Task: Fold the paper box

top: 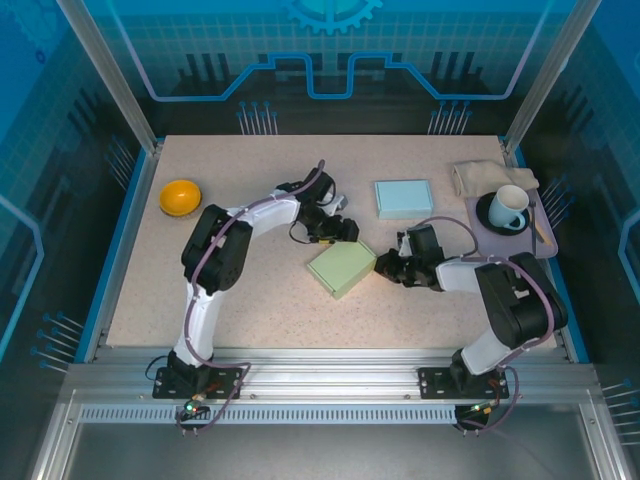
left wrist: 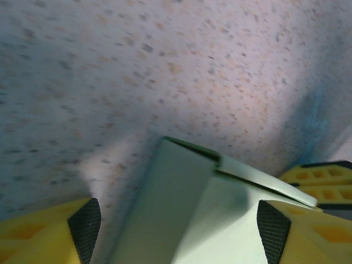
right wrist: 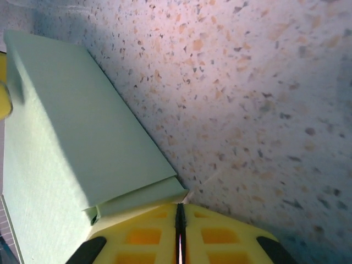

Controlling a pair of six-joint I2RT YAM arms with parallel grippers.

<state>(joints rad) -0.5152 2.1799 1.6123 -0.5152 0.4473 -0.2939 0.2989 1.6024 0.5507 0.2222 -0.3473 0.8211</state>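
Seemingly mid-fold: green paper box (top: 342, 268) at centre of table (top: 260, 190), lid edge (left wrist: 264, 184) ajar. Left gripper (top: 338, 231) wide, jaws astride box's far corner, not clamped. Right gripper (top: 387, 266) pressed shut at right end, touching side flap (right wrist: 137, 199); pinch unclear. Next: left must close squarely, press lid down. Both arms low, elbows bent.

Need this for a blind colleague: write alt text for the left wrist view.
A pale green box lies on a speckled table, its far flap slightly raised. The open left pincer straddles it, with black-padded yellow fingers on either side.
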